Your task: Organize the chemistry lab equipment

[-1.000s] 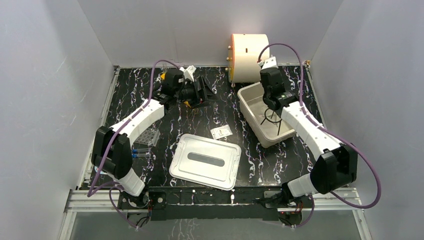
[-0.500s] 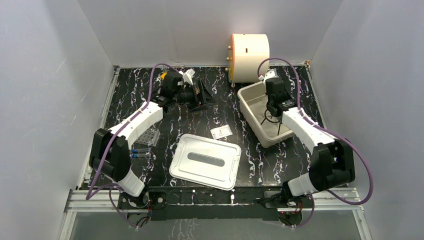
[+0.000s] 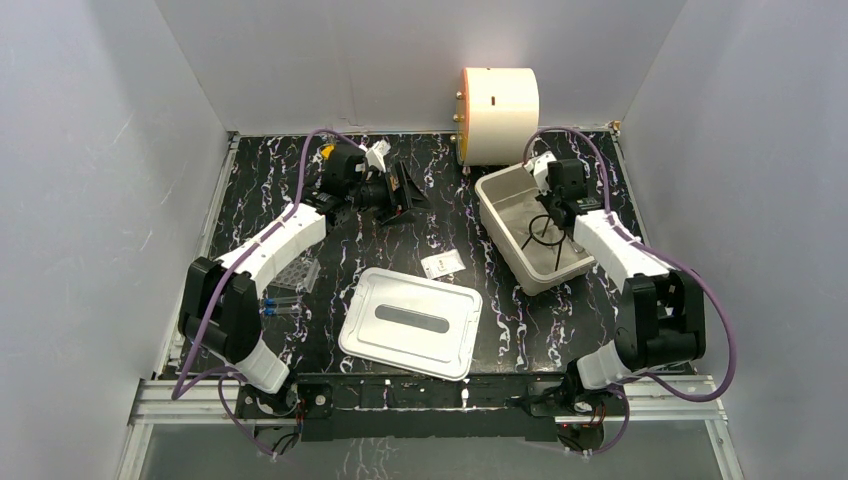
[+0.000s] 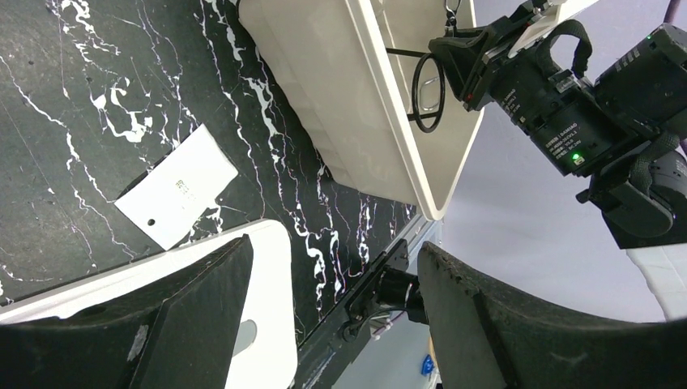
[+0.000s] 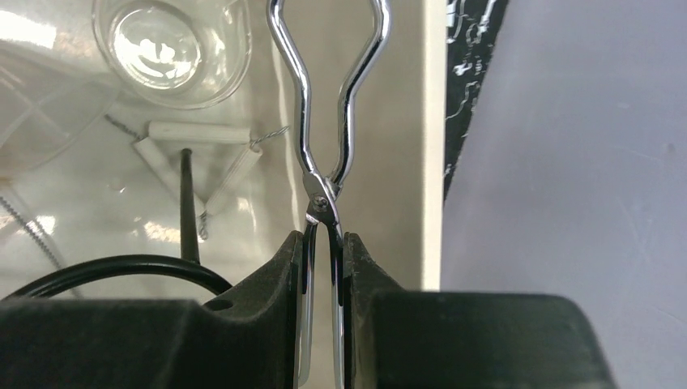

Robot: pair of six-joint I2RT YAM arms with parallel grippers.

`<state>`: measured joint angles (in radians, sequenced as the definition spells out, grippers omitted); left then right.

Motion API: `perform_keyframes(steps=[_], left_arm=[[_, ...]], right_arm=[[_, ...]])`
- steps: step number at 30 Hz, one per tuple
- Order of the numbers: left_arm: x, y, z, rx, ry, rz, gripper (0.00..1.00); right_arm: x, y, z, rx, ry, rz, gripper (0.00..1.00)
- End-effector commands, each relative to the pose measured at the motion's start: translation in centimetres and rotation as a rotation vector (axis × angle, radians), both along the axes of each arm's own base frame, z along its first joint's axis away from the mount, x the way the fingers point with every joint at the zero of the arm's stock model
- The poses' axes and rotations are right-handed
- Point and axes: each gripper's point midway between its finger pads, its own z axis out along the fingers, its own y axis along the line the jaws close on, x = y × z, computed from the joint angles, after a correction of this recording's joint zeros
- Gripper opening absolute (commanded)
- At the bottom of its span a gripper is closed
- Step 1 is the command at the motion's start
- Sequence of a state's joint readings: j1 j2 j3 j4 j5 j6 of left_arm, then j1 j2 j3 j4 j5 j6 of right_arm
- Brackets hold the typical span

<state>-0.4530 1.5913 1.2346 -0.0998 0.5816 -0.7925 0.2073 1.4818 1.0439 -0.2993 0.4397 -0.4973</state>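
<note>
Room: Pale grey walls are enclosing a black desk (image 3: 250, 215) that is showing white marbled veins.
Right arm change: against a second ago, it is sitting folded further back, with its wrist lying closer to the right-hand wall.
Left arm change: it is keeping almost the pose it had half a second ago.
Right pincer (image 5: 326, 243): it is clenching the wire tongs (image 5: 328, 121) just behind their small rivet.
Tongs: thin chrome rods are crossing at the rivet and bowing out into a narrow loop ahead of the fingers.
Tub (image 3: 497, 215): the smooth white rectangular plastic tub is lying under the right pincer. The tongs are hanging over its floor near its right rim, and contact with the floor is not showing.
Beaker (image 5: 172, 49): the tiny, round, clear glass beaker is standing ahead and left of the right pincer.
Triangle (image 5: 198, 154): chalky white tubes strung on twisted wire are lying flat just left of the tongs.
Left pincer (image 4: 334, 251): it is released, with its dark fingers spreading wide and nothing between them.
Card (image 4: 177, 197): a flat white rectangle with fine print and a punched hole is lying on the desk ahead of the left pincer.
Lid (image 3: 410, 322): the pale, flat, round-cornered lid is resting near the card.
Well plate (image 3: 297, 272): the clear gridded plate is lying behind the left pincer, beside that arm.
Vials (image 3: 282, 304): the blue-capped vials are lying just nearer the base than the plate.
Drum (image 3: 500, 105): the cream cylinder is standing beyond the right pincer.
</note>
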Motion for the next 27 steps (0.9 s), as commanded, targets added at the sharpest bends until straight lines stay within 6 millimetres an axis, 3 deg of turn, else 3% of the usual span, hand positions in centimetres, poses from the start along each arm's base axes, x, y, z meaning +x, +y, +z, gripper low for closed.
perform_keyframes(steps=[1,7,12,17,22,27], left_arm=[[-1.3,0.5,2.2,-0.030,-0.024,-0.028,0.73],[-1.1,0.6,2.4,-0.037,-0.026,-0.025,0.73],[-0.5,0.4,3.1,-0.051,-0.037,-0.029,0.73],[-0.6,0.4,2.6,-0.052,-0.017,-0.037,0.73],[-0.8,0.5,2.7,-0.055,-0.017,-0.032,0.73],[-0.7,0.7,2.7,-0.048,-0.019,-0.023,0.73]], right_arm=[[0.7,0.9,0.8,0.100,-0.006,0.023,0.00],[0.3,-1.1,-0.9,0.132,0.018,-0.037,0.00],[0.5,-0.8,-1.2,0.182,0.049,-0.033,0.01],[0.3,-0.3,-1.8,0.210,0.077,-0.024,0.16],[0.7,-0.8,-1.6,0.198,0.067,-0.057,0.22],[0.8,-1.4,-0.9,0.189,0.043,-0.112,0.39]])
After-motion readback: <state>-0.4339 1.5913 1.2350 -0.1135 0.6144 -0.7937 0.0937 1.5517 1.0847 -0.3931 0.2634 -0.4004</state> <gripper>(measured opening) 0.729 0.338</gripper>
